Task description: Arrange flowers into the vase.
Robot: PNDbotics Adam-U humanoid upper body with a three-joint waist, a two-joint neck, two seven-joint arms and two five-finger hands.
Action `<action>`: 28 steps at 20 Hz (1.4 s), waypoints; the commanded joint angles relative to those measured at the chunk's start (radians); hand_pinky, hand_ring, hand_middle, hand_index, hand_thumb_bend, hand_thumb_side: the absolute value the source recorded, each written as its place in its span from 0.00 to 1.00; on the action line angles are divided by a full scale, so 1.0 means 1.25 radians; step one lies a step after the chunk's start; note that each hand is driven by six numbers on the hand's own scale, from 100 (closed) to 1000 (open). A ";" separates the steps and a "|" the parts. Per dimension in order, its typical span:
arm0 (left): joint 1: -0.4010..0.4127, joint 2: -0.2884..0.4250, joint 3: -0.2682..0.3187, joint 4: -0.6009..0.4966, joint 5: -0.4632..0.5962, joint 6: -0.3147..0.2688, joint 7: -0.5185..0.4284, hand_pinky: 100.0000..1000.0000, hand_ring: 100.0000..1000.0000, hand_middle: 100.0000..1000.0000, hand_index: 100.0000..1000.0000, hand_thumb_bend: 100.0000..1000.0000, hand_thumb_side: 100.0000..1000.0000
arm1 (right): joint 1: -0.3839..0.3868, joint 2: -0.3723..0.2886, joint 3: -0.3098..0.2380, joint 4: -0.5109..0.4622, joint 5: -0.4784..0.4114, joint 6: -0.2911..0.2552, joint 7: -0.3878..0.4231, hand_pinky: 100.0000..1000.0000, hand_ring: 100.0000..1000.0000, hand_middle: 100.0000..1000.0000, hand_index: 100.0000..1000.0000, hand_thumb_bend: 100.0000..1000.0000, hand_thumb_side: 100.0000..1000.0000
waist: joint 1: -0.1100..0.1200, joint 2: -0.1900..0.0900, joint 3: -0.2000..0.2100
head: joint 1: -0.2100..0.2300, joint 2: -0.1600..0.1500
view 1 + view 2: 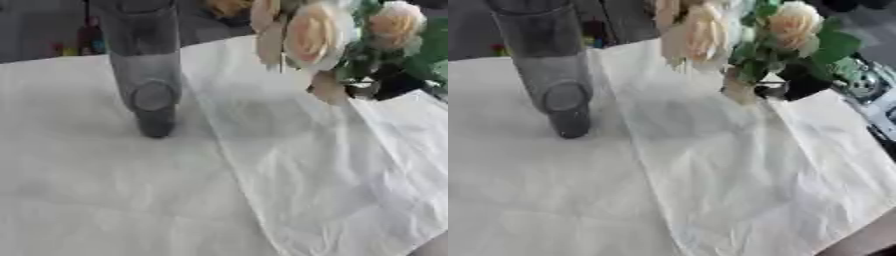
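Gripping cream roses (319, 35), the right robot hand (798, 82) hovers beside the grey vase (144, 65); grip partly hidden.

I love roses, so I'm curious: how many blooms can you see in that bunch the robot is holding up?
3 clear ones: a large bloom in the middle, one to its right, and one at the left edge. More may hide among the leaves.

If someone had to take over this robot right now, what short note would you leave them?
Right hand: up at the far right, holding a bunch of cream flowers above the table; its fingers are mostly hidden by leaves.
Left hand: not in view.
Vase: grey tinted glass, standing upright at the far left on the white cloth, apart from the flowers.
Done: flowers picked up.
Left: carry them over and set the stems in the vase.
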 commanded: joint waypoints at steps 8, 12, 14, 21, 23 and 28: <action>-0.004 0.026 0.009 -0.011 0.017 0.014 0.007 0.75 0.75 0.83 0.92 0.00 0.80 | -0.043 -0.062 -0.017 -0.031 -0.171 0.067 0.023 0.00 0.00 0.00 0.00 0.39 0.00 | -0.026 -0.042 0.005 | 0.016 0.021; -0.005 0.030 0.009 -0.011 0.022 0.021 0.009 0.75 0.75 0.83 0.92 0.00 0.80 | -0.055 -0.066 -0.015 -0.040 -0.207 0.077 0.018 0.00 0.00 0.00 0.00 0.39 0.00 | -0.038 -0.049 0.009 | 0.019 0.024; -0.005 0.031 0.010 -0.011 0.024 0.024 0.010 0.75 0.75 0.83 0.92 0.00 0.80 | -0.061 -0.065 -0.013 -0.041 -0.234 0.085 0.020 0.00 0.00 0.00 0.00 0.38 0.00 | -0.042 -0.051 0.013 | 0.020 0.025; -0.008 0.035 0.011 -0.011 0.032 0.028 0.011 0.75 0.74 0.83 0.92 0.00 0.80 | -0.085 -0.066 -0.011 -0.041 -0.327 0.113 0.037 0.00 0.00 0.00 0.00 0.35 0.00 | -0.054 -0.056 0.024 | 0.019 0.022; -0.008 0.036 0.011 -0.011 0.033 0.029 0.012 0.75 0.74 0.83 0.92 0.00 0.80 | -0.093 -0.066 -0.011 -0.040 -0.359 0.121 0.042 0.00 0.00 0.00 0.00 0.35 0.00 | -0.057 -0.058 0.027 | 0.020 0.023; -0.008 0.038 0.011 -0.011 0.035 0.033 0.012 0.75 0.74 0.83 0.92 0.00 0.80 | -0.112 -0.069 -0.016 -0.040 -0.453 0.142 0.044 0.00 0.00 0.00 0.00 0.33 0.00 | -0.064 -0.061 0.033 | 0.020 0.025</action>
